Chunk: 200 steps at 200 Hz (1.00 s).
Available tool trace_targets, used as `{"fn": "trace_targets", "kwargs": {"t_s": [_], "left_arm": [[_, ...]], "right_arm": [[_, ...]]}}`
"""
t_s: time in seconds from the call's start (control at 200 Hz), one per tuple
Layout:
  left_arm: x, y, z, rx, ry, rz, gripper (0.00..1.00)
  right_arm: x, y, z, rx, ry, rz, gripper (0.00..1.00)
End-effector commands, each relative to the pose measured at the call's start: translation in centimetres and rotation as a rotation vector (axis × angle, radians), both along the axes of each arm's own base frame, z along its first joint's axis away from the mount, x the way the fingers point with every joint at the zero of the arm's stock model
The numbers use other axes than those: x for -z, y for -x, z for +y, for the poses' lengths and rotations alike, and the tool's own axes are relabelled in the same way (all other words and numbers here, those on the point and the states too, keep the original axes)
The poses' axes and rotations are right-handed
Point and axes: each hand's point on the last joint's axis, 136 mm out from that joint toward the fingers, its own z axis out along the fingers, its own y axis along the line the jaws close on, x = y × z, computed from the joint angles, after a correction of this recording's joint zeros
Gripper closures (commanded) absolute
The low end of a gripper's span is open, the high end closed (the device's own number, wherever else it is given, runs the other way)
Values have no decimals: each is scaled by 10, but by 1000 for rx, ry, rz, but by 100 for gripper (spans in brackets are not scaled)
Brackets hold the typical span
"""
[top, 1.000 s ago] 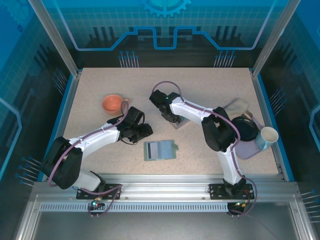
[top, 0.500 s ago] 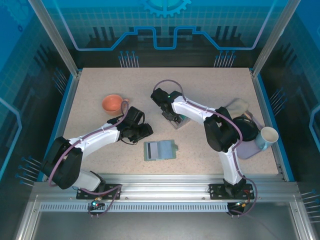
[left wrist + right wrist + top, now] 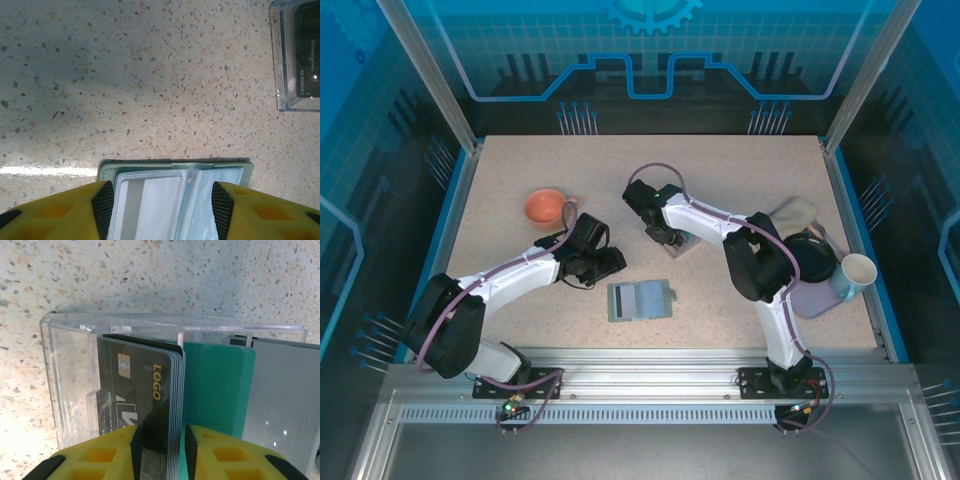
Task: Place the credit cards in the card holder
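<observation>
The step in hand looks like drawing cards out of the clear rectangular plastic box [image 3: 70,385]. It stands on the speckled beige tabletop [image 3: 740,180] at about 1 o'clock from the sage-green folding card holder [image 3: 640,299]. The card holder lies opened flat, grey slots up, toward 6 o'clock of the table's middle. The credit cards stand inside the box: a stack of dark cards with a gold chip and yellow lettering [image 3: 140,390], a teal card [image 3: 215,390] at its 3 o'clock, and a whitish-grey card [image 3: 282,400] past that.

The right gripper [image 3: 162,447] straddles the dark stack, its black pads [image 3: 136,445] close on either side. I cannot tell whether they actually press the cards. The left gripper [image 3: 162,207] hovers at about 10 o'clock of the card holder, jaws well apart and nothing between them.

To do this well, I judge the pinch should sit square on the stack and only firm enough to hold, since slick plastic can fan out or slip. The lift should go straight up along the box walls, so the light box neither tips nor rides up and the teal card is not dragged. A whole stack probably will not enter one slot, so fewer cards would serve better, with the left gripper free to pin the holder
</observation>
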Motion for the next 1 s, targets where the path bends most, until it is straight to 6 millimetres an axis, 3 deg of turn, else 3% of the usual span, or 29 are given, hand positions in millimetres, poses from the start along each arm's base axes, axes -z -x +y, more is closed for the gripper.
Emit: {"fn": "trace_targets", "kwargs": {"t_s": [0.0,0.085,0.185,0.35,0.495,0.92,0.995], "left_arm": [[4,1,0,2,0,18,43],[3,1,0,2,3,17,42],[3,0,-1,3,4,16,42],[2,0,0,2,4,15,43],[3,0,-1,5,6,17,42],[4,0,-2,8,5,20,42],[3,0,-2,7,6,19,42]], "right_arm": [[4,0,-10,8,63,-12,68],[-3,-3,-10,8,62,-36,69],[-9,-3,-11,9,58,-50,78],[-21,-5,-13,12,53,-80,79],[-21,-5,-16,15,51,-74,85],[-33,-6,-15,16,33,-84,87],[-30,-3,-12,18,-20,-46,93]]}}
